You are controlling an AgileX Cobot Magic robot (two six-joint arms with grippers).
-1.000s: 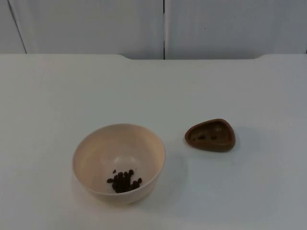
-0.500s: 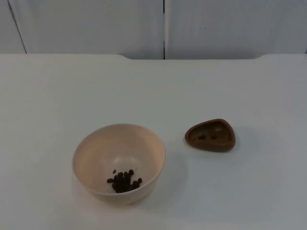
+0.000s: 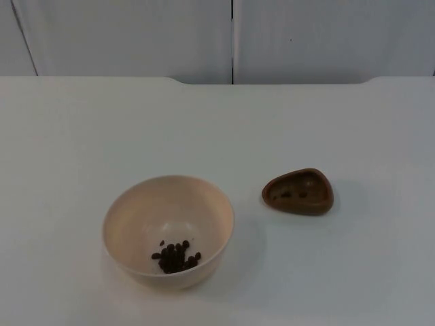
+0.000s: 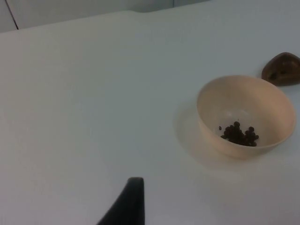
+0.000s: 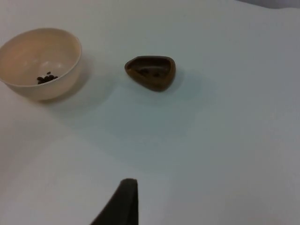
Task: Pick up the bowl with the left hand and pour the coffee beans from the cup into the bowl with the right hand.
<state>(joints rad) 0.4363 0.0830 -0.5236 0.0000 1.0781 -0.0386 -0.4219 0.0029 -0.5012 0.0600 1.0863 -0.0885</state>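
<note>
A cream bowl (image 3: 136, 216) stands upright on the white table, left of centre, with a small heap of dark coffee beans (image 3: 175, 256) at its bottom. To its right, a short way apart, sits a small brown cup (image 3: 299, 191) with a rounded-triangle rim and a few beans inside. In the left wrist view my left gripper (image 4: 127, 202) waits well back from the bowl (image 4: 262, 101), with the beans (image 4: 239, 134) and cup (image 4: 282, 69) beyond. In the right wrist view my right gripper (image 5: 121, 202) also waits far from the cup (image 5: 151, 72) and bowl (image 5: 28, 51). Neither gripper holds anything.
The white table (image 3: 217, 129) runs back to the grey partition wall (image 3: 136, 34). Bare table surface surrounds the bowl and the cup on all sides.
</note>
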